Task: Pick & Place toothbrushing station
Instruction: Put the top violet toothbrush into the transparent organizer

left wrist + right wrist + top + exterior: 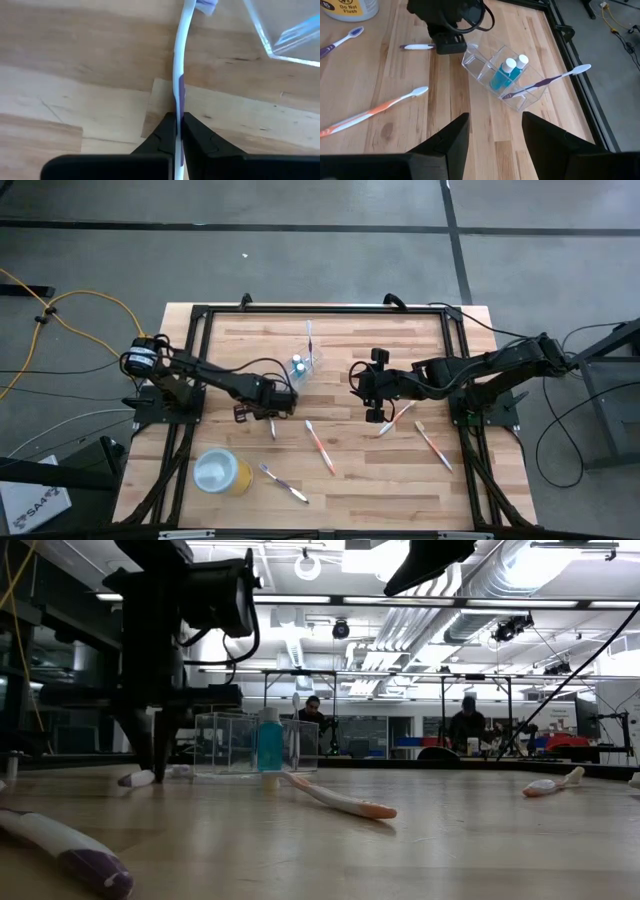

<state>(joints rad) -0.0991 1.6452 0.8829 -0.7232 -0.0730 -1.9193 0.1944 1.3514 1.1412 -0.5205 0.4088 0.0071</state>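
Left gripper (178, 131) is pinched on the purple-and-white toothbrush (178, 65), low on the worktop (400, 480), just beside the clear cup (502, 75): a flat grasp near mid-handle, probably for lifting it level. The cup already holds two blue tubes (506, 72) and one toothbrush (leaning outward). Right gripper (492, 132) hovers spread, empty, near the centre. Open worktop lies between both arms; the frame edge is well apart.

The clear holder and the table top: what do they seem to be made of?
The clear holder looks like hard transparent plastic, probably acrylic: the blue tubes show through its glossy, sharp-edged walls. The table top appears to be pale wood in joined strips with visible grain and a matte finish, likely butcher block.
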